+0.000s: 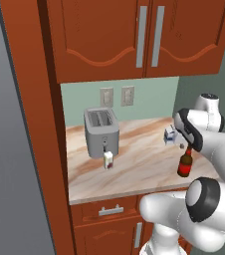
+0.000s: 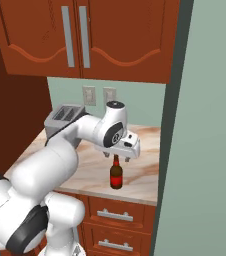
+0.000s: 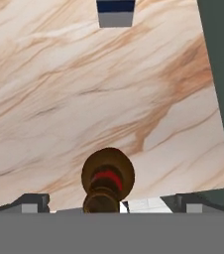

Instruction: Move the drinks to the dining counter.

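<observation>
Carton [image 3: 115, 12] cut by top edge; label perhaps blurred

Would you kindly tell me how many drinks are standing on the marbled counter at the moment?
2. The brown bottle stands near the counter's front edge, directly beneath the open gripper. The white-and-blue carton stands farther back, partly behind the arm. Others may be hidden.

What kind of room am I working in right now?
A kitchen, it seems: a marbled counter under wooden wall cabinets, with a grey toaster and a brown bottle on it.
</observation>
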